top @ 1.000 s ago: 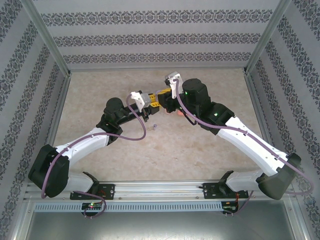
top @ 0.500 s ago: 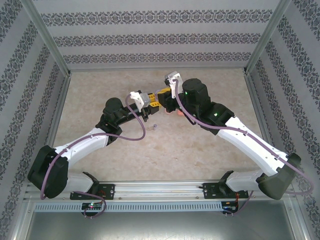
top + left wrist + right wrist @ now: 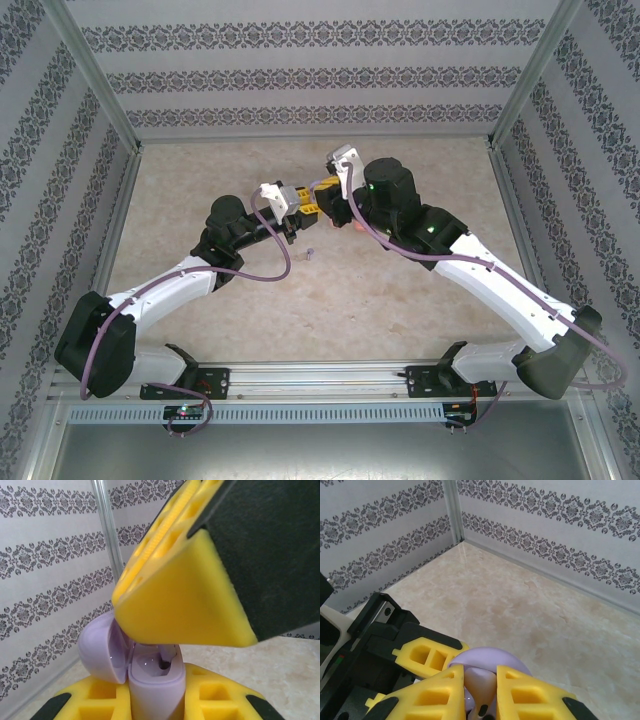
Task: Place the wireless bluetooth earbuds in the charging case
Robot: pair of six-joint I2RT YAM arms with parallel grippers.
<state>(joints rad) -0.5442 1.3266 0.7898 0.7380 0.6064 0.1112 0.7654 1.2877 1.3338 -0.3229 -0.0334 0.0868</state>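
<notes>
Soft, even light fell from overhead, and the arms [image 3: 190, 280] cast only faint shadows on the table [image 3: 400, 300] in the slightly grainy top view. In the right wrist view, a pale sheen lay on the table near the patterned wall [image 3: 545, 525]. In the left wrist view, the big yellow finger [image 3: 190, 595] loomed close and soft-edged, while the purple charging case [image 3: 150, 680] carried gentle highlights.
</notes>
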